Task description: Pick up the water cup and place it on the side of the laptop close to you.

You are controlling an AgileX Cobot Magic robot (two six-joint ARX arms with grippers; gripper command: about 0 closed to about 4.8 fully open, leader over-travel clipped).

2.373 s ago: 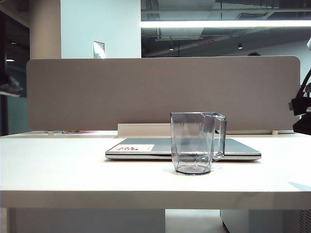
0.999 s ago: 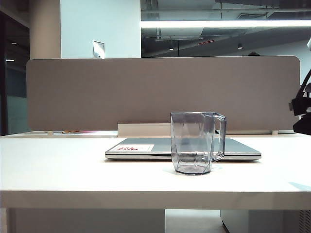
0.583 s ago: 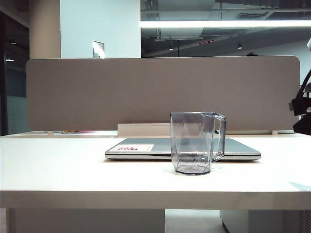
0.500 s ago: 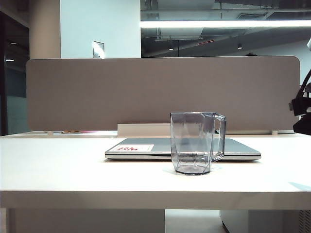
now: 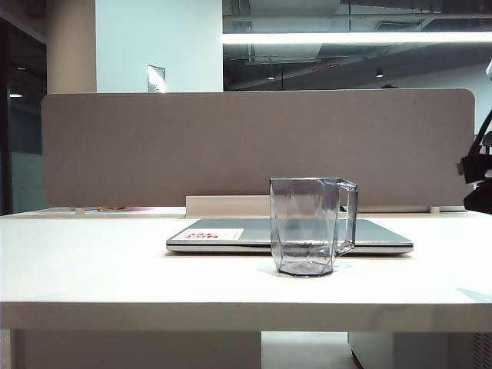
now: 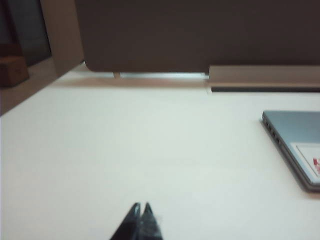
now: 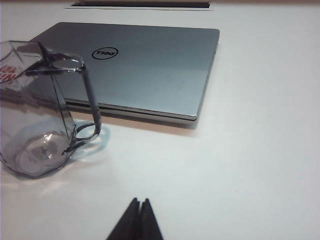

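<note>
The water cup, clear grey-tinted with faceted sides and an angular handle, stands upright on the white table just in front of the closed silver laptop. In the right wrist view the cup and the laptop lie ahead of my right gripper, which is shut, holds nothing and is a short way off the cup's handle. My left gripper is shut and empty over bare table, with a corner of the laptop off to one side. Only a dark part of the right arm shows in the exterior view.
A grey partition panel stands along the table's far edge, with a pale strip at its foot behind the laptop. The laptop lid carries a white sticker with red print. A brown box sits beyond the table's side.
None in the cup, the laptop or the right arm. A blurred dark shape at the exterior view's left edge in the earliest frame has gone.
</note>
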